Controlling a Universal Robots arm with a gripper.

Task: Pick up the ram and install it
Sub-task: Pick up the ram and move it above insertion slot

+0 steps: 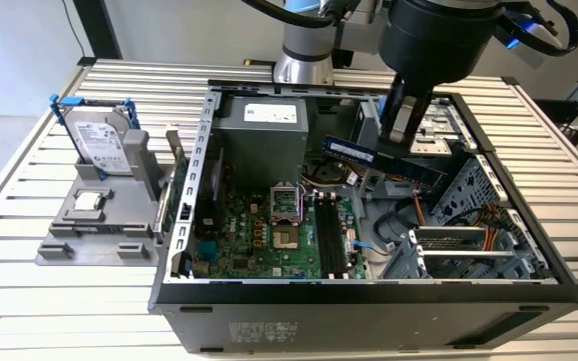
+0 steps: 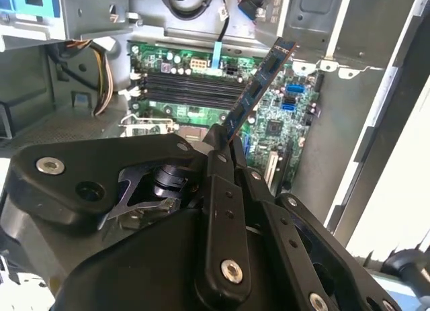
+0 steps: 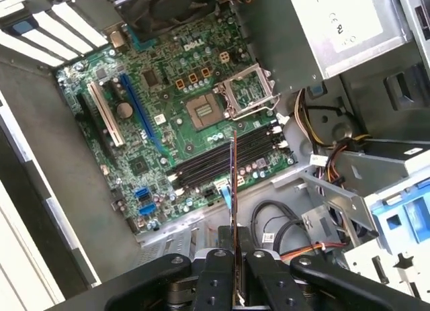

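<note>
Ram [image 1: 384,159] is hanging tilted in the air over the open computer case [image 1: 205,165], toward the case's far edge in the exterior view. Gripper [image 1: 400,141] is clamping it, fingers pressing on both faces of the stick in both wrist views. The stick is sitting clear above the motherboard [image 3: 168,123] and its dark memory slots [image 3: 215,162], touching neither. Beside the case, a hard drive [image 1: 103,139] is standing upright near the table's [image 1: 28,301] edge at the exterior view's left.

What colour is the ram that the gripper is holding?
Blue. The ram shows its broad face best in the exterior view.
</note>
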